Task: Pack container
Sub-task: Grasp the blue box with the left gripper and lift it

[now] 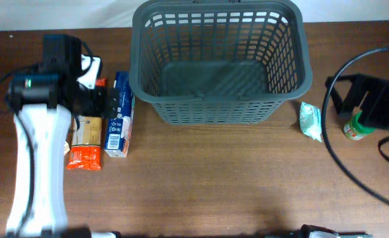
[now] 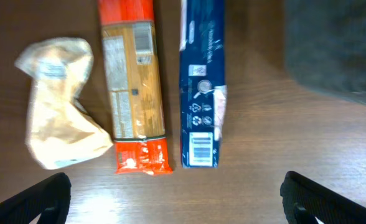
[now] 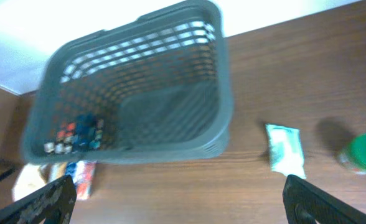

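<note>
Five groceries wait on the table (image 1: 214, 192), and I see nothing inside the basket (image 1: 221, 109), which stands at the far middle of the table between the two arms.

The left claw (image 2: 173, 199) is spread wide and holds nothing. The right claw (image 3: 177, 199) is the same, wide and empty.

For the first pick I would take the blue box (image 1: 120, 116), because it lies just beside the basket. The left fingers already stand across its narrow width, so I would centre over the middle of the box and close on its long sides. The pasta packet (image 1: 86, 142) lies close beside it, so one finger must enter that gap carefully. I would then lift well above the thick rim before moving over it.

My count:
- **Basket:** one.
- **Left side:** three items, the box, the pasta packet and a pale bag (image 2: 58, 106).
- **Right side:** two items, a small green-white packet (image 1: 310, 121) and a jar with a green lid (image 1: 354, 127).
</note>
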Robot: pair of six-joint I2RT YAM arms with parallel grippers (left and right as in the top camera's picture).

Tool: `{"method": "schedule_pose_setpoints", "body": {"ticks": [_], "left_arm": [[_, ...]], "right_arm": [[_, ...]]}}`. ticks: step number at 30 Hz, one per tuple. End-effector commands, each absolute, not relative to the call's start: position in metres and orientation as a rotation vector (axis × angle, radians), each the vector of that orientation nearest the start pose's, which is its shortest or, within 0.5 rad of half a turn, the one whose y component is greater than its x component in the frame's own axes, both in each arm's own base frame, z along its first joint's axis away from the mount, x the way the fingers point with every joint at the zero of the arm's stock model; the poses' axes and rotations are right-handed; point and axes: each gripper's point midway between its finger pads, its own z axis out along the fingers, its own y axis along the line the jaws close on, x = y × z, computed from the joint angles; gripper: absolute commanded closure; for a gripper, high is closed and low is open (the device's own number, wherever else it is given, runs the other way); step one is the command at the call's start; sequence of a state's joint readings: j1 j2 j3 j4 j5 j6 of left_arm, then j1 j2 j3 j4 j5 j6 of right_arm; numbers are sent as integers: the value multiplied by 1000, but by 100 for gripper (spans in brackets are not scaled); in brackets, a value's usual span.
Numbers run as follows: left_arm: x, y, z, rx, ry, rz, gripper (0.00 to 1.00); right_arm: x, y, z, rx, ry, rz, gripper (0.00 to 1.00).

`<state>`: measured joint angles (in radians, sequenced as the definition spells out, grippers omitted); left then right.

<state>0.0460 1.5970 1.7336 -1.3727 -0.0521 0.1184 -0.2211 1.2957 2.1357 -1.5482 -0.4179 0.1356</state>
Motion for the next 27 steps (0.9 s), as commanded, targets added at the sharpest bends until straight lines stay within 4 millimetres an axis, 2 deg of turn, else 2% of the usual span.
{"method": "schedule_pose_setpoints", "body": {"ticks": [1, 4, 10, 11, 14, 17, 20, 23, 27], "left_arm": [[355, 26, 204, 148, 2894, -38, 0], [365, 28, 173, 221, 2965, -90, 0], [376, 14, 110, 399, 3085, -207, 0], [379, 10, 90, 426, 3125, -223, 0], [383, 5, 65, 426, 3168, -235, 3], [390, 2, 46, 344, 3191, -236, 5], [393, -4, 32, 363, 3200, -240, 9], [395, -3, 22, 397, 3214, -171, 17], [396, 9, 12, 413, 3238, -51, 29]], "right_arm": [[232, 32, 454, 117, 2184, 503, 1], [223, 34, 458, 110, 2168, 498, 1], [216, 36, 456, 112, 2174, 500, 1], [216, 36, 456, 113, 2176, 501, 1], [216, 36, 456, 113, 2176, 501, 1], [217, 36, 456, 114, 2178, 501, 1], [217, 36, 456, 114, 2178, 500, 1], [218, 34, 455, 121, 2180, 489, 1], [217, 34, 455, 121, 2180, 489, 1]]}}
